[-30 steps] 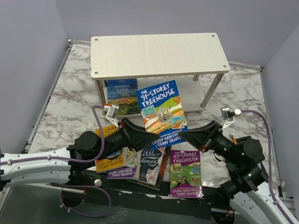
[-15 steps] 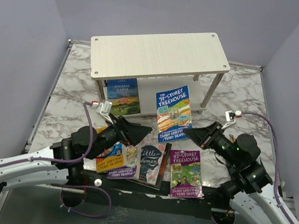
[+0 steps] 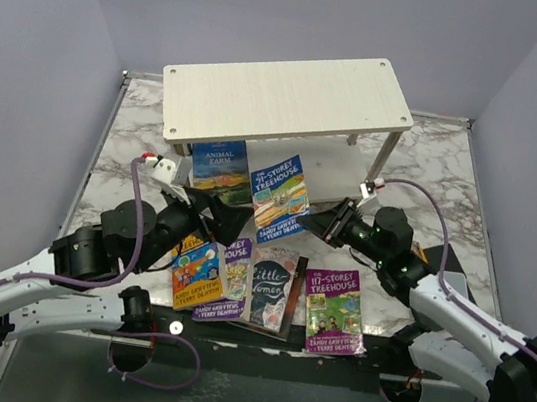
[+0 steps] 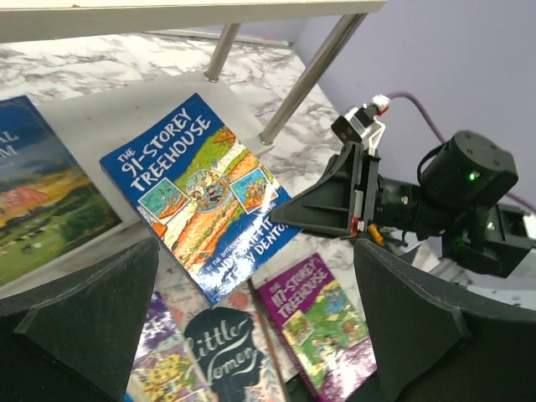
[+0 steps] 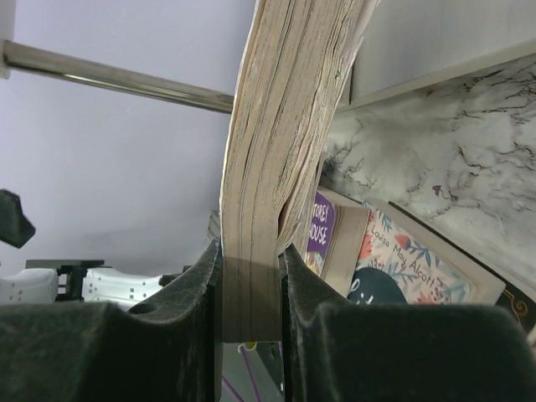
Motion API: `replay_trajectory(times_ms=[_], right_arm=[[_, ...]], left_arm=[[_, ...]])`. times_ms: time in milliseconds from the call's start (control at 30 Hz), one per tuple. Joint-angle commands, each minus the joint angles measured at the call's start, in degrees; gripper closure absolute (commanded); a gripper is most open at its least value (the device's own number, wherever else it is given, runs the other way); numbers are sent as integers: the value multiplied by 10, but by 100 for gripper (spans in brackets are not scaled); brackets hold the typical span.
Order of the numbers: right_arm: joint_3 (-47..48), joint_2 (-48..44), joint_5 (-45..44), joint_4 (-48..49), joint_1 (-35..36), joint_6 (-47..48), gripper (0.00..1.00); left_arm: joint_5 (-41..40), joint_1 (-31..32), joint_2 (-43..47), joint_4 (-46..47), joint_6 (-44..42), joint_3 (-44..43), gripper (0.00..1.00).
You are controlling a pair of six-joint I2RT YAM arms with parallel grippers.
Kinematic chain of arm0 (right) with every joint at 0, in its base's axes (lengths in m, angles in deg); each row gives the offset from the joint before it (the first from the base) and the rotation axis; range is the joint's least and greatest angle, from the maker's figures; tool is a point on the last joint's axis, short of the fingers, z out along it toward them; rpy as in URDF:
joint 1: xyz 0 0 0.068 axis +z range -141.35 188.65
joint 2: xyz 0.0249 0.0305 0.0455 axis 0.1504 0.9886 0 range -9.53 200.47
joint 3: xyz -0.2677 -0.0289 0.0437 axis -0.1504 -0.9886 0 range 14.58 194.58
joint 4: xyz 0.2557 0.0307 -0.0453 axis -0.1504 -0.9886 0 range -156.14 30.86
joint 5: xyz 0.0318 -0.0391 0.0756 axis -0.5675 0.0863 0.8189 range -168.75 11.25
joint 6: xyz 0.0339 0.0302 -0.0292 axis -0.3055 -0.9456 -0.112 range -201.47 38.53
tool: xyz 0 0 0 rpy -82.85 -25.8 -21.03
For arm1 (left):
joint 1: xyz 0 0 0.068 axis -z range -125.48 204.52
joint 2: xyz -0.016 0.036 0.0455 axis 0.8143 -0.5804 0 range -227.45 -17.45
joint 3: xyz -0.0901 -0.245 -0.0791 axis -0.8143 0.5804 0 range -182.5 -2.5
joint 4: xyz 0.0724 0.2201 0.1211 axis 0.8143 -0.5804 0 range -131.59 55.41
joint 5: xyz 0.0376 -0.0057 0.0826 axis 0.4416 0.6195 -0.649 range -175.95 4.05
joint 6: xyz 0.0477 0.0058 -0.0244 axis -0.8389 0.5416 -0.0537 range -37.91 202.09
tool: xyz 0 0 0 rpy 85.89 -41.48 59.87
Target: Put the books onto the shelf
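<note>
Near edge of the table: five books lie flat in a row. From the left they are an orange-yellow one, a purple one partly under it, Little Women, a dark brown one mostly under that, and the 117-Storey book.

Left gripper: jaws wide apart with nothing between them, above the row and just short of the blue book.

Right gripper: jaws narrow, clamped on the lower edge of the blue book. The wrist view shows the page block pinched between both pads.

Blue book: tilted, cover up, its upper part over the lower board of the shelf. Contact with that board cannot be determined.

Animal Farm leans just left of it, under the top board. The shelf stands mid-table, behind everything else.
</note>
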Motion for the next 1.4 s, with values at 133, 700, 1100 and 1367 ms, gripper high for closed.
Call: replay_trajectory(times_ms=[133,700,1100,1367], right_arm=[[75,139,27,229,15,-24,99],[222,431,8,385,42,-52,99],[326,559,-11,349,73,-35,99],[329,584,-26,346,93,-37,99]], left_arm=[[29,-1,27,-19,-141,14,1],[135,-1,106,79,-171,106,1],[160,-38,111,77,-160,121,1],[181,-73,114,78,-163,126,1]])
